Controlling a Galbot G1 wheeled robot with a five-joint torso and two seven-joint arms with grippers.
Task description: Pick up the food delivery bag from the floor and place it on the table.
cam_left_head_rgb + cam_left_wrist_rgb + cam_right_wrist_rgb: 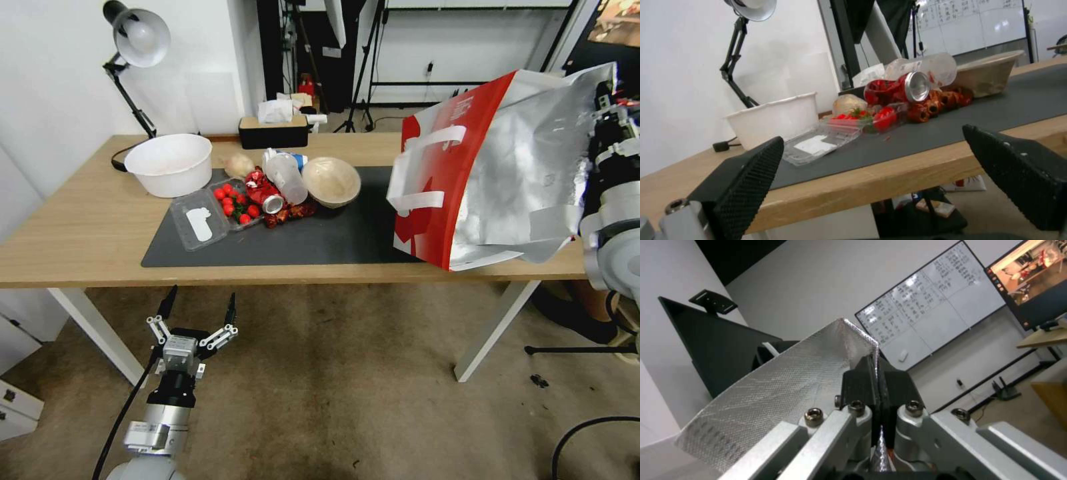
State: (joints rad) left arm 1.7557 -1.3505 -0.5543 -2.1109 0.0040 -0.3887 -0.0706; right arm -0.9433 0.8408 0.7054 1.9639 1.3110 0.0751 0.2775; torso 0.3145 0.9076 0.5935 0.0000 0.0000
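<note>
The food delivery bag point(493, 173), white with red side panels and silver foil lining, rests tilted on the right end of the table point(80, 240), its base at the front edge. My right gripper point(878, 373) is shut on the bag's foil rim point(786, 390); in the head view that gripper point(603, 100) is at the bag's upper right corner. The left gripper point(197, 308) hangs open below the table's front edge, above the floor point(347, 387). From the left wrist its two black fingers point(751, 166) spread wide before the table edge point(889, 176).
Left of the dark mat point(333, 237) is a white bowl point(170, 163); on the mat lie a clear tray of tomatoes point(233, 203), a red can point(267, 197), a plastic bottle point(288, 175) and a beige bowl point(331, 180). A desk lamp point(137, 40) and tissue box point(273, 130) stand behind.
</note>
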